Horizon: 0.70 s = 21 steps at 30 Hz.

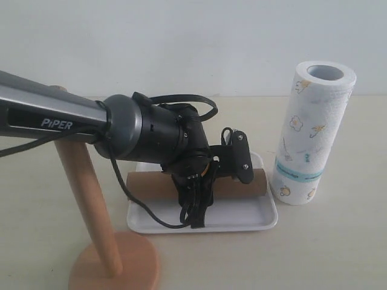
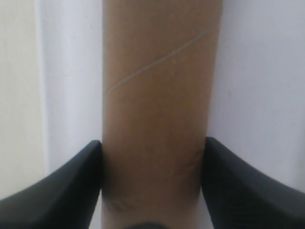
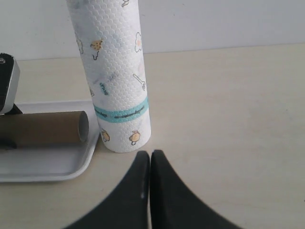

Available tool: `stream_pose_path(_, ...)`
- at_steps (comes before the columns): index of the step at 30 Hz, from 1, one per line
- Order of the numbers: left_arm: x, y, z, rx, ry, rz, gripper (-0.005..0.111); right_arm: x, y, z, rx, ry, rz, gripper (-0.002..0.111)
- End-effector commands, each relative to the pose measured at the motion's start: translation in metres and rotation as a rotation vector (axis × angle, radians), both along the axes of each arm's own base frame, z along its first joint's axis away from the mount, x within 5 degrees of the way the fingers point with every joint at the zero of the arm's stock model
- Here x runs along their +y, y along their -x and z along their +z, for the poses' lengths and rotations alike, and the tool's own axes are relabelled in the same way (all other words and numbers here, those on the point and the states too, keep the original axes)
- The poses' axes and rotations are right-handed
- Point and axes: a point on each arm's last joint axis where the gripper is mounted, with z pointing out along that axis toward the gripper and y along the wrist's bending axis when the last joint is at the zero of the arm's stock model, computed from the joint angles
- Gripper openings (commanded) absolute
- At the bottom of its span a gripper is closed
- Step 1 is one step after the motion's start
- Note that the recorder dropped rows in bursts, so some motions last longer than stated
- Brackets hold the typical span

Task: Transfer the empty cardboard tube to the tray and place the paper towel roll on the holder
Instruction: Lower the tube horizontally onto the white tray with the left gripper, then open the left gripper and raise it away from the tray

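Note:
The empty cardboard tube (image 1: 151,181) lies lengthwise in the white tray (image 1: 242,219). My left gripper (image 1: 208,175) is down over its middle, and in the left wrist view the gripper (image 2: 153,155) has both black fingers (image 2: 76,186) pressed against the sides of the tube (image 2: 162,86). The paper towel roll (image 1: 311,133) stands upright on the table just right of the tray. The wooden holder (image 1: 84,193) stands at front left, its post bare. My right gripper (image 3: 150,156) is shut and empty, well away from the roll (image 3: 116,81).
The left arm crosses in front of the holder's post, whose round base (image 1: 130,266) sits near the front edge. A pale wall runs behind the table. The tray (image 3: 47,167) and the tube's open end (image 3: 82,126) lie beside the roll in the right wrist view.

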Motion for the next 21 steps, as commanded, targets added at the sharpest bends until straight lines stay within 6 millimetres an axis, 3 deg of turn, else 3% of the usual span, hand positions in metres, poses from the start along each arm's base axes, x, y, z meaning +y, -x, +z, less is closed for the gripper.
stream_pose_path(1,-0.0035,-0.0001,0.0002,-0.013,0.034,-0.017,0.004,-0.0004,0.0002,0.0005,-0.008,0.010,-0.004,0.000)
stream_pose_path(21,-0.0034,0.0007,-0.0012,0.003,0.046,0.010,0.004,-0.0004,0.0002,0.0005,-0.008,0.010,-0.004,0.000)
